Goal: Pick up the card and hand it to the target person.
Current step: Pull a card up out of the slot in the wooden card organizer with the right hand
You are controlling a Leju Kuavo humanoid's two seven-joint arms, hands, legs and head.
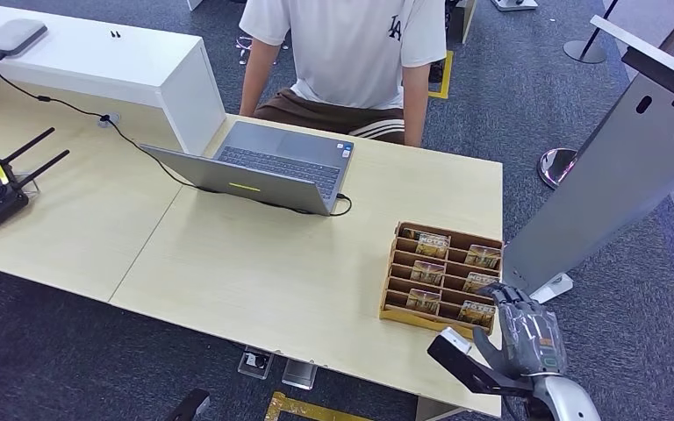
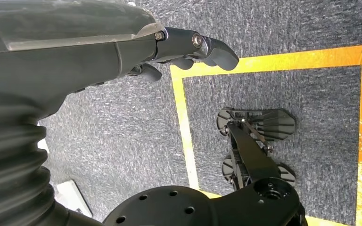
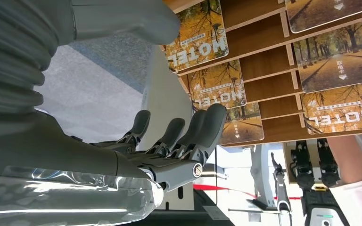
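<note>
So this is the reach-in stage, nothing picked yet. The right hand (image 1: 527, 329) is up at the near right corner of the wooden card rack (image 1: 388, 289), which sits at the right end of the desk (image 1: 254, 272). Its fingers are extended and apart, holding nothing; the fingertips (image 3: 214, 115) look like they're over the rack's nearest row, though whether they actually touch a card there isn't clear to me.

The cards (image 1: 476, 312) are all slotted in the rack in two columns, tilted back, autumn-tree print with HOTEL on them. The one closest to the hand is in the rack's front row on the right side, so my guess is that's the pick.

What the next move needs, I think: bring the thumb and a finger onto the exposed top edge of that card and pinch it, then lift along the slot's tilt so it doesn't jam on the divider. The cards look thin and slick, so a shallow pinch could slip.

After that it has to go across the desk, past the rack and toward the person (image 1: 342, 53) sitting behind the laptop (image 1: 263, 167).

The left hand (image 2: 188, 47) hangs over the carpet well away from the rack, fingers loosely curled, nothing in it.
</note>
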